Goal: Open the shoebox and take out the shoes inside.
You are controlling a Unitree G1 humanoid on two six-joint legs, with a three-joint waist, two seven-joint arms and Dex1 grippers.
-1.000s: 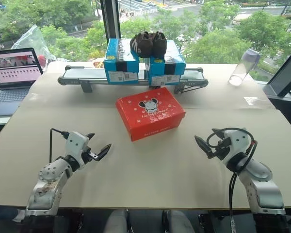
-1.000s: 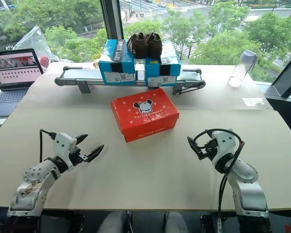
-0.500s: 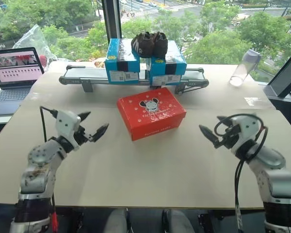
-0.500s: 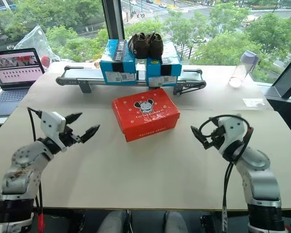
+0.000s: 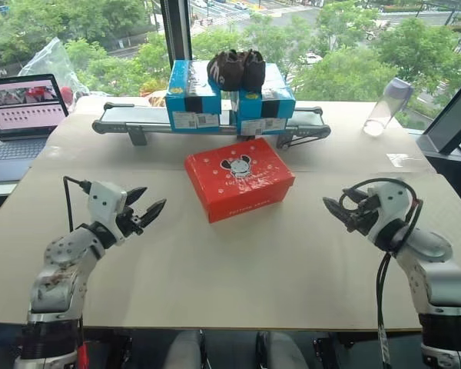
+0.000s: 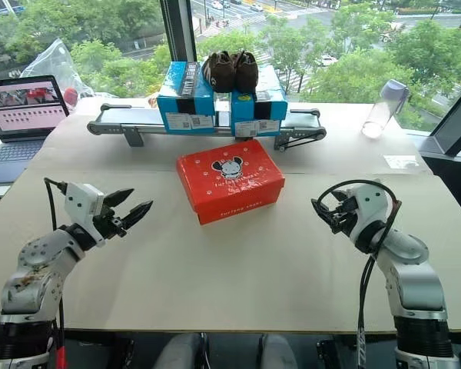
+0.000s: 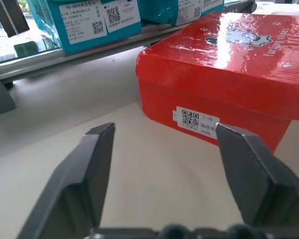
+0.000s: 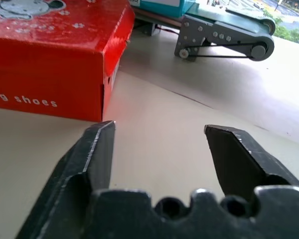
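- Both hands now sit higher above the tabletop [image 5: 238, 277], fingers narrower than before.
- Left hand [image 5: 147, 213] and right hand [image 5: 336, 209] flank the closed shoebox [image 5: 239, 178], gaping, empty.

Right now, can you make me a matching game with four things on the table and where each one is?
Things:
1. red cardboard shoebox
2. dark brown shoes
3. clear plastic bottle
4. open laptop

Places:
A. far right, by the window
B. middle of the table, lid shut
C. far left edge
D. on top of the blue boxes

Pairs: 1-B, 2-D, 3-A, 4-C
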